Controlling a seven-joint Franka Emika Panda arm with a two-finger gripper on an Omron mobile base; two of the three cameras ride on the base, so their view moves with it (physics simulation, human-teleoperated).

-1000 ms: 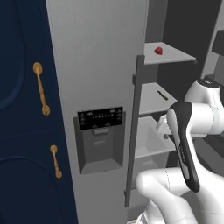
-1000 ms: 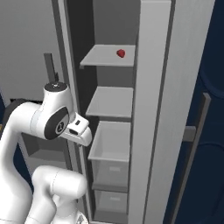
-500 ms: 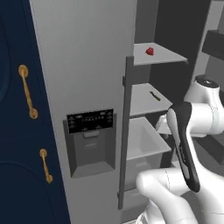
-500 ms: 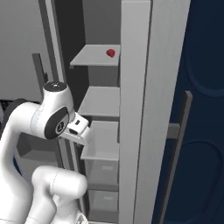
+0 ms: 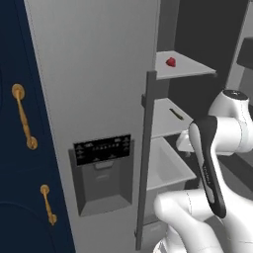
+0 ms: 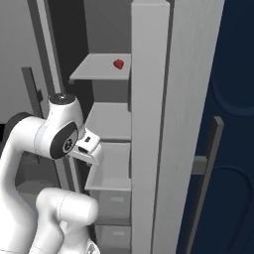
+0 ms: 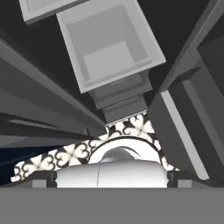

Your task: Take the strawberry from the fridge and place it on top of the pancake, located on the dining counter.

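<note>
Simulated kitchen, seen close up in front of the fridge (image 5: 94,74), a tall grey unit with its right compartment standing open. On the closed left door, a black dispenser panel (image 5: 103,147) above a recessed grey alcove. Beside that door, a long vertical grey handle (image 5: 145,158). To the left, navy cabinets (image 5: 20,148) with brass handles (image 5: 23,116). Inside the open compartment, pale grey shelves stacked one above another. On the top shelf (image 6: 99,69), the strawberry (image 5: 171,62), small and bright red, lying alone. On the shelf below, a small thin dark stick-like item (image 5: 176,114). Lower down, an open pale grey drawer bin (image 7: 109,41). Beneath the bin, a patterned black-and-white floor tile (image 7: 65,157). White arm folded low in front of the shelves, well below the strawberry. Tool spread wide, gripping nothing.
</note>
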